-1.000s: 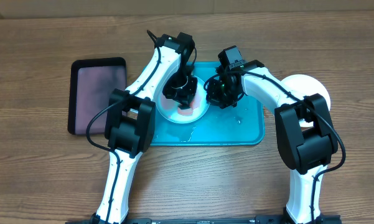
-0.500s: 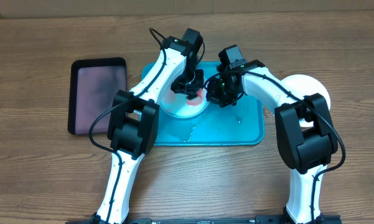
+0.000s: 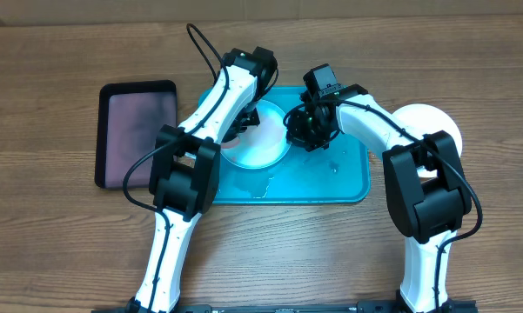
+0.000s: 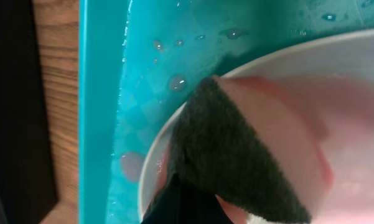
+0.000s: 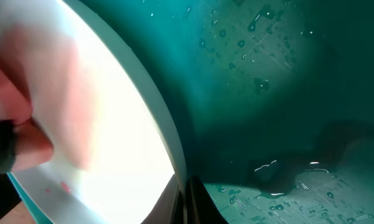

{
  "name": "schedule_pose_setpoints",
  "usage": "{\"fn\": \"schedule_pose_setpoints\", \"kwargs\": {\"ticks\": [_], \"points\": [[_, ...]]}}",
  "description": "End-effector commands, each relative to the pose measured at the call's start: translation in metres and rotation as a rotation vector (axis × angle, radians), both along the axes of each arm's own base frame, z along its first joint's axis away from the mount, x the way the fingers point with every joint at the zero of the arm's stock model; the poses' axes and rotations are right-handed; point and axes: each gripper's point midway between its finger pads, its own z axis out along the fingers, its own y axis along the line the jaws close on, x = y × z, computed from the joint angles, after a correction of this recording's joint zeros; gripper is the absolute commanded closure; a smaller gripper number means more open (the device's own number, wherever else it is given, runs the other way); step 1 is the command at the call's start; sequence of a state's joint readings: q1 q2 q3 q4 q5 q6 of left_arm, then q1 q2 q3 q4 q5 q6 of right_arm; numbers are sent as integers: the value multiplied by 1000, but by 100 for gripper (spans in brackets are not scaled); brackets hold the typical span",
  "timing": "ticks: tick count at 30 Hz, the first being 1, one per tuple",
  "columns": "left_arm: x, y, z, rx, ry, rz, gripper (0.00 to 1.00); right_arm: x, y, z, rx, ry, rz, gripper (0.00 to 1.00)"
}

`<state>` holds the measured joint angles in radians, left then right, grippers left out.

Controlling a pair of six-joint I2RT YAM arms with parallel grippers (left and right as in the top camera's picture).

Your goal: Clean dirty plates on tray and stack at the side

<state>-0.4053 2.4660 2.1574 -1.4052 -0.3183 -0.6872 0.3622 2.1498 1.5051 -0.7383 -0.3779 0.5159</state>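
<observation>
- The pale bluish-white round plastic plate (image 3: 268, 148): lies flat in the left half of the large turquoise rectangular plastic tray (image 3: 335, 181); a faint pink film of sauce (image 4: 299, 149) covers part of its face in the left wrist view; cleaning of this plate is judged under way, not finished.
- The dark grey-green scouring pad (image 4: 236, 162): pressed on the plate near its rim; the left gripper (image 3: 238, 130) appears clamped on the pad, with only a dark finger showing at the lower edge of its wrist view.
- The right gripper (image 3: 301, 130): at the plate's right rim; its fingers look closed on that rim, seemingly to steady the plate.
- Tray floor: wet, with water drops (image 4: 176, 82) and a small puddle; no other plate shows on it.
- The white round plate (image 3: 431, 117): on the wooden table (image 3: 52, 261) right of the tray, partly under the right arm; judged already cleaned and set aside; whether another lies beneath it cannot be told.
- Left to do, by judgement: wipe off the film; move this plate onto the side stack.
- The small black tray with pinkish inside (image 3: 139, 130): left of the turquoise tray.
</observation>
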Motion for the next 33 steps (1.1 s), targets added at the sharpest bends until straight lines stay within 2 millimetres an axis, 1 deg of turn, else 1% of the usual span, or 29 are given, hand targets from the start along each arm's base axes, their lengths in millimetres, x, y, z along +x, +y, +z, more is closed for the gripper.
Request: {"fn": "schedule_pose_setpoints", "kwargs": {"ticks": [1,3,6,8,10,13,17,18,19,22,23,26,29,33], "points": [[23,11,19,6,-20,-92,96,-4,-14,-14,-56,23,-11,96],[27,3,35,-53,-21,-142,96,-4,-14,-14,-56,22,-8,96],[32,-5,64,-121,-45,-176,96,-5,-13,-14,-53,24,-2,96],[34,-7,79,-151,-63,-183,96,-7,-10,-12,-33,23,23,96],[36,-10,94,-185,-86,-190,96,-8,-5,-5,-6,12,65,96],[37,-14,104,-232,-102,-198,96,-7,-9,11,-25,-17,83,96],[37,-19,103,-271,-97,-192,96,-1,-28,43,-123,-106,54,96],[38,-19,101,-271,-99,-192,96,1,-38,60,-190,-159,37,96],[39,-20,101,-272,-101,-192,96,2,-45,70,-234,-189,26,96],[42,-22,99,-276,-115,-196,96,1,-65,94,-404,-279,-2,96],[44,-22,99,-277,-120,-197,96,0,-69,99,-447,-298,-5,96],[46,-23,100,-281,-130,-193,96,-6,-91,117,-649,-361,-60,96],[46,-21,100,-281,-131,-185,96,-14,-104,133,-825,-415,-120,96],[46,-22,99,-280,-129,-187,96,-30,-111,157,-1023,-519,-220,96]]}}
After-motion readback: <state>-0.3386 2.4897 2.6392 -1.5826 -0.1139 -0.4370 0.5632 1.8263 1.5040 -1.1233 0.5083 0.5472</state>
